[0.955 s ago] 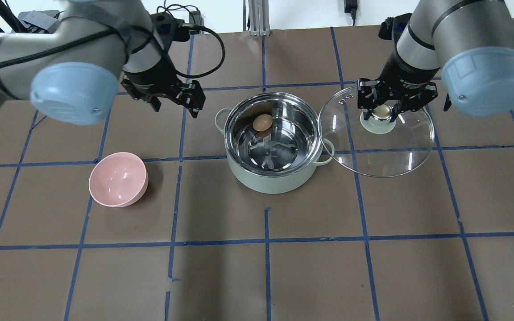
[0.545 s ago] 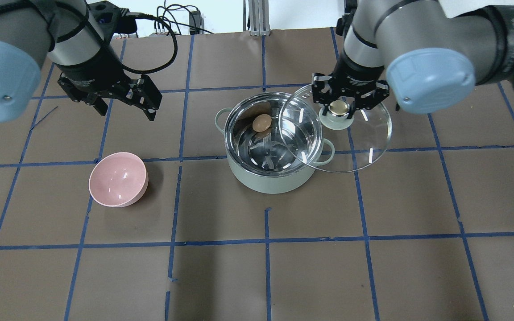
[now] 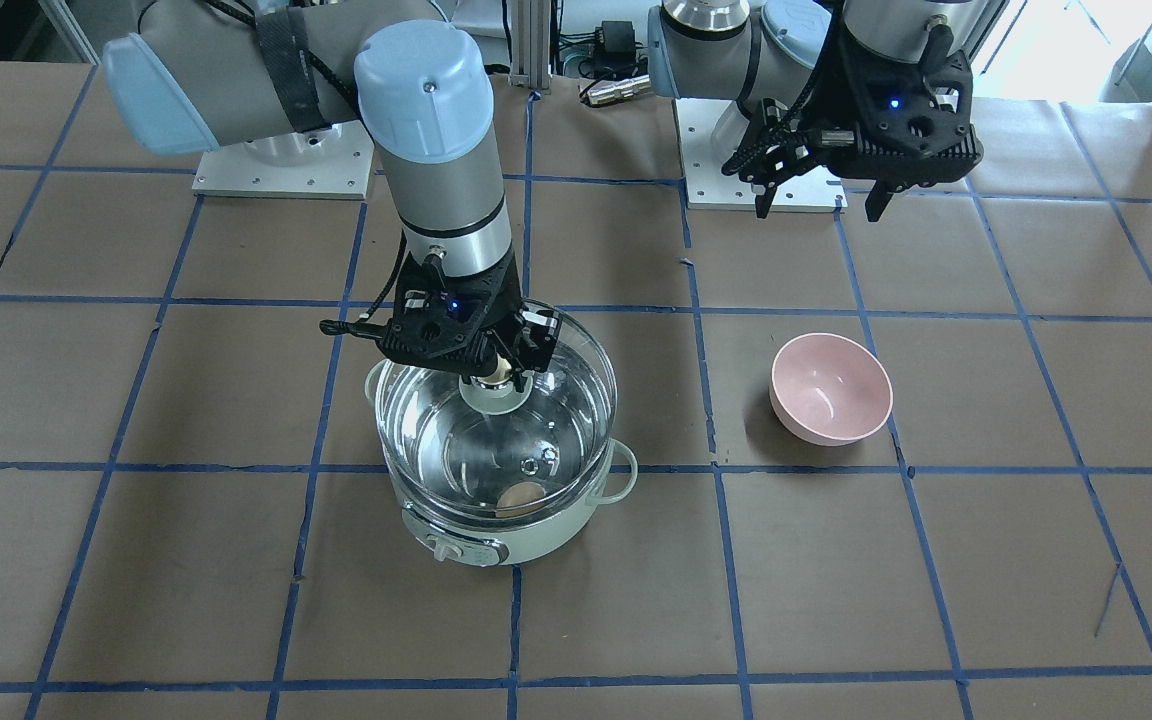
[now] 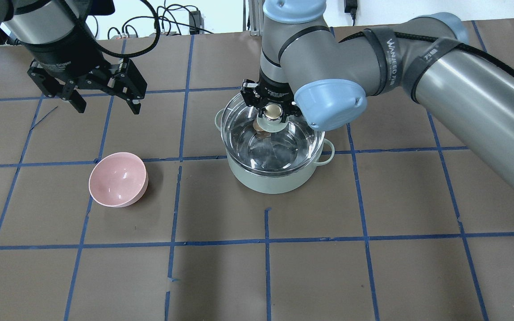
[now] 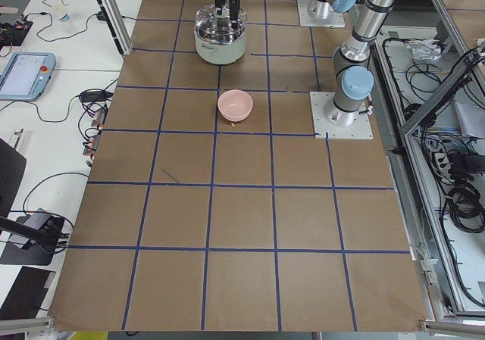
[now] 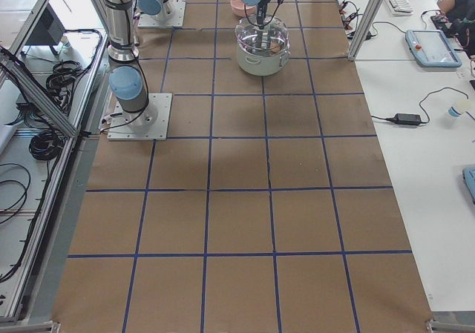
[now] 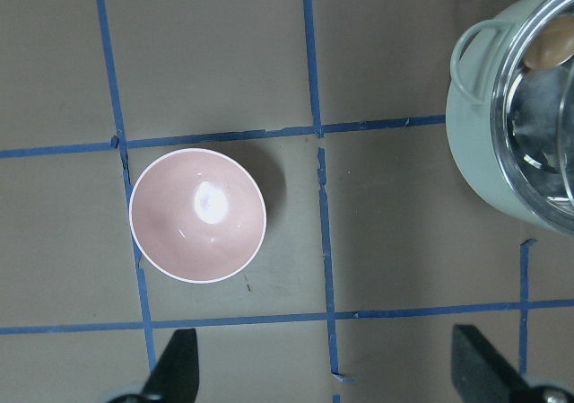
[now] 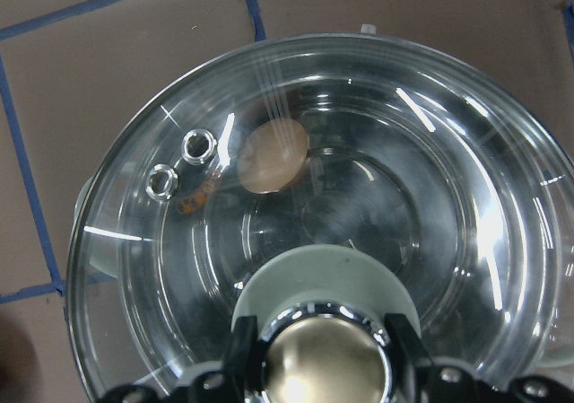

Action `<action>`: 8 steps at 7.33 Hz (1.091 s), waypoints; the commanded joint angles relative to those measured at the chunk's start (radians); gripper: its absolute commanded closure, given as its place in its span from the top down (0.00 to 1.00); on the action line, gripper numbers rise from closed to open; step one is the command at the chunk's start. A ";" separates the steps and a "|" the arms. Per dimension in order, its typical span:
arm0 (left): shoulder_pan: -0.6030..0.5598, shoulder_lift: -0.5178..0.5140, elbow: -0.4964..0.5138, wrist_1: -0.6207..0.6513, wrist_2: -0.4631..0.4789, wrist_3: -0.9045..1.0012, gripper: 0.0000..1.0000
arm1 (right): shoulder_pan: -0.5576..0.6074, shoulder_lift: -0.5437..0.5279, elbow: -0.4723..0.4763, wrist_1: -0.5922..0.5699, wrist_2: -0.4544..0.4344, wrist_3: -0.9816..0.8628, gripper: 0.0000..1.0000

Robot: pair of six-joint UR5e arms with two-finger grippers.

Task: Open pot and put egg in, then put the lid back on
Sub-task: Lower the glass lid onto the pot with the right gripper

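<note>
Brown gridded desk (image 4: pixel 373 267) carries pot (image 4: pixel 275 180), egg (image 8: pixel 272 155) inside. I record right hand (image 4: pixel 273 111) grasping lid (image 8: pixel 448 241) over pot; left hand (image 4: pixel 107 108) released, well apart from pink bowl (image 4: pixel 118 179).

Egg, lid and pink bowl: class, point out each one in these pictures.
egg (image 8: pixel 272 156), right wrist view, middle of its shell, under the glass.
lid (image 8: pixel 327 273), right wrist view, its pale green centre disc.
pink bowl (image 4: pixel 118 178), overhead view, its inner floor.
</note>
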 commanded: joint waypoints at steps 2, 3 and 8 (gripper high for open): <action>-0.003 0.025 -0.018 -0.001 0.005 -0.007 1.00 | 0.004 0.018 0.002 -0.020 -0.002 -0.014 0.40; -0.003 0.025 -0.018 -0.001 0.005 -0.007 1.00 | 0.004 0.020 0.005 -0.022 -0.004 -0.024 0.40; -0.001 0.024 -0.019 -0.001 0.006 -0.007 1.00 | 0.003 0.032 0.017 -0.022 -0.004 -0.049 0.40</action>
